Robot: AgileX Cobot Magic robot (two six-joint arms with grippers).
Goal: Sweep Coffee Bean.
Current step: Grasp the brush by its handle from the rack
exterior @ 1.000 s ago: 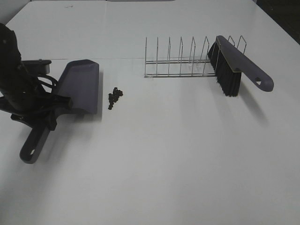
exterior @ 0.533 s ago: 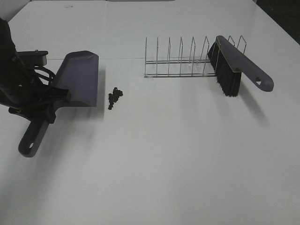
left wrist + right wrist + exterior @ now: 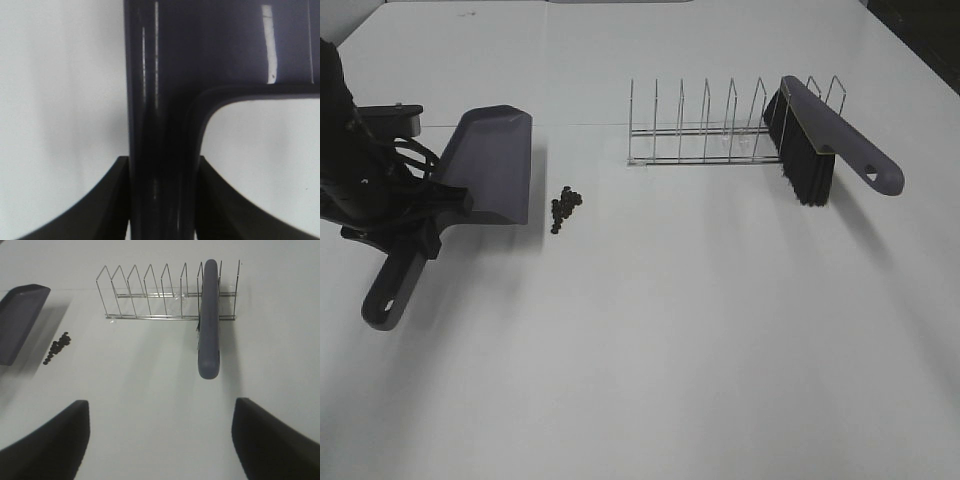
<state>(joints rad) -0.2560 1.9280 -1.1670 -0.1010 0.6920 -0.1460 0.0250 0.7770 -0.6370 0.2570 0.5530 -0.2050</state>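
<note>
Positioning the dustpan [image 3: 490, 165], left fingers [image 3: 100, 200] clamped on its handle, with its open edge near the coffee bean [image 3: 563, 208] cluster lying on the surface [image 3: 670, 350]. Moving in towards the brush propped in the wire rack with right fingers [image 3: 45, 445] wide apart and empty; probably needing next to grip the brush [image 3: 832, 132] handle.

The table [image 3: 670, 350] is taken in from high up, at a downward slant. The dustpan [image 3: 165, 75] handle is seen from very close in the left wrist view. The wire rack [image 3: 150, 316], brush [image 3: 209, 330] and coffee bean [image 3: 57, 346] are viewed from farther back at the right wrist and shared with the high view.
</note>
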